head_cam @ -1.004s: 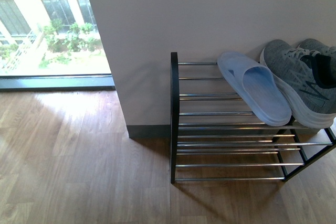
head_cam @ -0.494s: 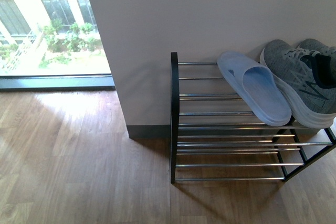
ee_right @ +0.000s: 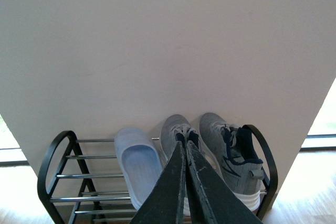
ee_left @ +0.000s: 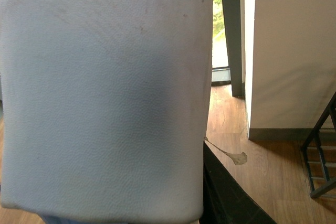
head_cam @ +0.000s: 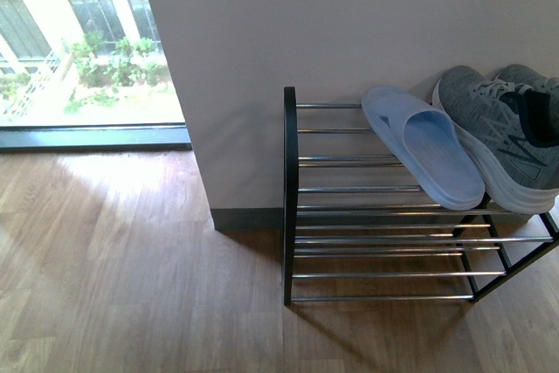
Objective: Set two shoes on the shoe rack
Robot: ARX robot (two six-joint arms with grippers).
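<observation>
Shoe rack (head_cam: 384, 216) stands against the white wall (head_cam: 349, 24), and its top shelf carries one pale blue sandal (head_cam: 424, 146) just beside two grey sneakers (ee_right: 210, 150). Right gripper (ee_right: 186, 148) hangs in front of the rack, fingers pressed together, empty. Left gripper clamps a second blue sandal (ee_left: 105, 98).
</observation>
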